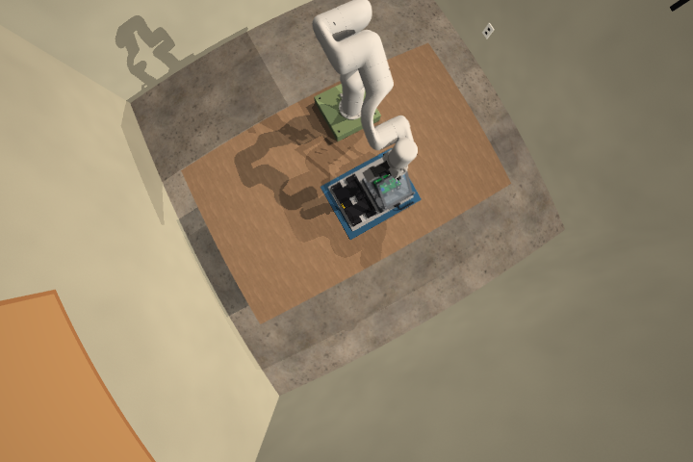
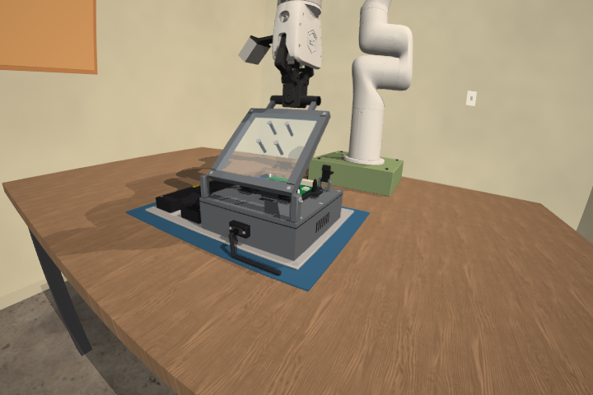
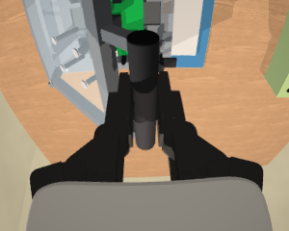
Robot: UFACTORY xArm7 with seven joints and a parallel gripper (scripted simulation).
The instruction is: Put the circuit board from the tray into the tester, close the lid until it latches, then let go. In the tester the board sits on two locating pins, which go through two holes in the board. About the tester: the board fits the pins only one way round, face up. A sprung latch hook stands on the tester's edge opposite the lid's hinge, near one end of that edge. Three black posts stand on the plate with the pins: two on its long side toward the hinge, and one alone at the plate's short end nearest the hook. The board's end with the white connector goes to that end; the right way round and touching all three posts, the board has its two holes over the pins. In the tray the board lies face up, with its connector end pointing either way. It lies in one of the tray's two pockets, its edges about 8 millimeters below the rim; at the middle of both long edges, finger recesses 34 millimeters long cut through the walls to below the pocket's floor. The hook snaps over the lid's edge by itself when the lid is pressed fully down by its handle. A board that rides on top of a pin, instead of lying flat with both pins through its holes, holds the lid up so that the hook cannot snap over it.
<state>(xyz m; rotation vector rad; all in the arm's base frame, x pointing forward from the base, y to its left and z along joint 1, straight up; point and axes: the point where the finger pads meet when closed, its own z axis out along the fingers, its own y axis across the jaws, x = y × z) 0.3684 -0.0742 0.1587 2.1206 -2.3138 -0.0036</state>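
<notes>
Setting: electronics test station in a plain room. My arm stands on a green base plate (image 2: 392, 173) bolted to a wooden bench (image 2: 446, 288). In front of that plate, a blue mat (image 2: 334, 251) carries a grey tester (image 2: 301, 233) with vent slots, a cable and a hinged clear lid (image 2: 271, 139); beside the tester sits a black tray (image 2: 178, 201). Behind the plate: beige walls, one with an orange board, one wall socket (image 2: 470, 97). Below the bench: mottled concrete floor (image 2: 7, 354).
</notes>
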